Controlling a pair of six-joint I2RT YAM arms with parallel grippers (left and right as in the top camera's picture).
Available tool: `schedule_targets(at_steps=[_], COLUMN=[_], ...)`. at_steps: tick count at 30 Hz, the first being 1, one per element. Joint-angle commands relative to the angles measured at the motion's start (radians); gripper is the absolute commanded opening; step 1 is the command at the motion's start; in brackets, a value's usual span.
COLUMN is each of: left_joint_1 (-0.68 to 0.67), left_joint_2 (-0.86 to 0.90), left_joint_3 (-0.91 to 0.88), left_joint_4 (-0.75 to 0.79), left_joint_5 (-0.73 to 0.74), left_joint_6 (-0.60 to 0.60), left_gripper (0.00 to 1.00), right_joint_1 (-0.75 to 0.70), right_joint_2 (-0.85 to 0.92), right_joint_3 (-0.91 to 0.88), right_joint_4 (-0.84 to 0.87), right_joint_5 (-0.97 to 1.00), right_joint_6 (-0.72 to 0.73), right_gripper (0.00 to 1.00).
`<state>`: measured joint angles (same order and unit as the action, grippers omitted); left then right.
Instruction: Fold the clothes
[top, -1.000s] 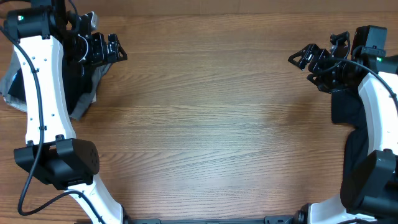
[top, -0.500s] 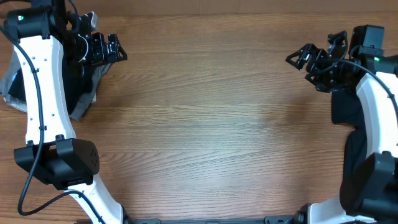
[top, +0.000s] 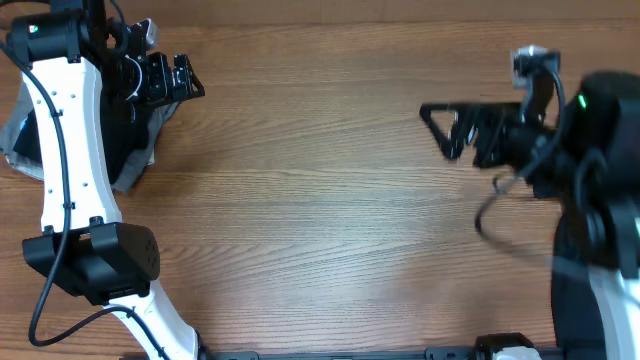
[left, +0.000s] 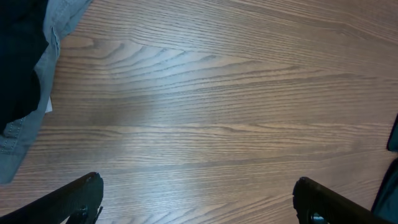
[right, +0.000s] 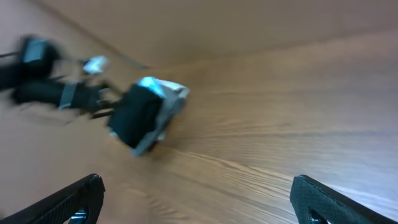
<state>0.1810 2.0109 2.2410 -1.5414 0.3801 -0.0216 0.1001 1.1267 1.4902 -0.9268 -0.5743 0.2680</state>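
- Left hand (top: 190, 77) is hovering, fingers apart, beside the clothes (top: 130, 150) lying heaped at the bench's (top: 320, 200) left edge, probably readying a pick.
- Right hand (top: 437, 130) is hanging spread, empty.

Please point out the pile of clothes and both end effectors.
pile of clothes (top: 148, 152), overhead view, grey fabric edge
left end effector (top: 192, 78), overhead view, between its fingertips
right end effector (top: 438, 130), overhead view, between its blurred fingertips
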Motion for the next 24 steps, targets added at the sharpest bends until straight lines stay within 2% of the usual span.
schedule_targets(at_steps=[1, 8, 13, 24], left_joint_1=[0.000, 0.000, 0.000, 0.000], left_joint_2=[-0.020, -0.020, -0.020, -0.020], left_joint_3=[0.017, 0.017, 0.017, 0.017], left_joint_4=[0.002, 0.002, 0.002, 0.002], left_joint_5=[-0.007, -0.007, -0.007, -0.007], left_joint_6=[0.015, 0.015, 0.015, 0.015], left_gripper=[1.00, 1.00, 1.00, 1.00], right_joint_1=[0.042, 0.053, 0.053, 0.040], right_joint_2=[-0.116, -0.374, -0.562, -0.929], right_joint_3=[0.008, 0.008, -0.019, -0.269], right_joint_4=[0.004, -0.014, -0.130, -0.159], right_joint_5=[-0.003, 0.053, 0.128, 0.272], right_joint_6=[-0.007, -0.011, -0.010, -0.011], right_gripper=[1.00, 1.00, 1.00, 1.00])
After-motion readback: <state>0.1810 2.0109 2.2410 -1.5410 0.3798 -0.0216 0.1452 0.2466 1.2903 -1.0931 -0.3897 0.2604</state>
